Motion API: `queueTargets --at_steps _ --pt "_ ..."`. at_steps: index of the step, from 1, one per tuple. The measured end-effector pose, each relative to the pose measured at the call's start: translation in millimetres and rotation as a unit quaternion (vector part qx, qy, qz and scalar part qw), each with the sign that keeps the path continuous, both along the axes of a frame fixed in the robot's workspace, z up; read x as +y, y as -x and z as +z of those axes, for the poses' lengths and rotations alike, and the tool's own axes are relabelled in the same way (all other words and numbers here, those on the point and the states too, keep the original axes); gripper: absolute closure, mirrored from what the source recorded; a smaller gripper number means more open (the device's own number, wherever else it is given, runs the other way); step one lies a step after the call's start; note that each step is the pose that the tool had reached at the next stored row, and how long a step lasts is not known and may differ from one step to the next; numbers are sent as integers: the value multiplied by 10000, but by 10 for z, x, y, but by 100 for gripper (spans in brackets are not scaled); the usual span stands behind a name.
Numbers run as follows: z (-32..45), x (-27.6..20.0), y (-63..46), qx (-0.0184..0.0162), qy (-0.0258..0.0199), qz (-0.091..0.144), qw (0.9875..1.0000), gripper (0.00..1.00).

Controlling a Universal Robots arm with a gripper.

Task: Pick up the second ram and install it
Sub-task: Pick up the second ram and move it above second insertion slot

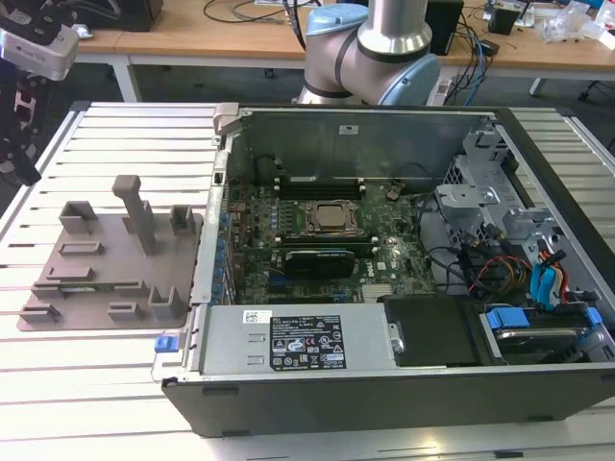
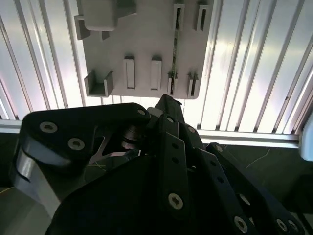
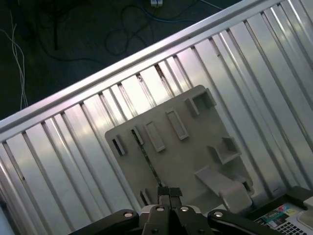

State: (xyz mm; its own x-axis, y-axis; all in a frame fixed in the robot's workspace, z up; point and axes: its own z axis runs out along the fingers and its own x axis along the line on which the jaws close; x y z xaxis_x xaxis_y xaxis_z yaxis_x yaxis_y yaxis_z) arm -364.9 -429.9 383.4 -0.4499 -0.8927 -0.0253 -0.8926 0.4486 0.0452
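The second ram (image 2: 175,46) is a thin green stick standing on edge in a slot of the grey holder tray (image 2: 142,44). In the first wrist view the ram (image 3: 147,159) runs along the tray (image 3: 195,156) towards my fingertips. My gripper (image 3: 168,192) hangs well above the tray's near end, fingers together with nothing between them. In the exterior view the gripper (image 1: 21,158) is at the far left edge, above the ribbed table, and the tray (image 1: 106,259) lies to its right.
An open computer case (image 1: 384,384) lies at the exterior view's right of the tray, with its motherboard (image 1: 384,259), CPU socket (image 1: 330,218) and memory slots (image 1: 317,180) exposed. The arm's base (image 1: 370,48) stands behind the case. Cables lie on the dark floor (image 3: 73,34) beyond the table edge.
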Motion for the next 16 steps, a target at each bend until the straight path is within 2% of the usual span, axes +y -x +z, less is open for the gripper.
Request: queueTargets --at_steps 4,8,12,16 --pt "0 0 0 0 0 208 9998 90" --pt "0 0 0 0 0 505 9987 90" --pt "0 0 0 0 0 862 9963 90" --pt "0 0 0 0 0 1233 9924 90"
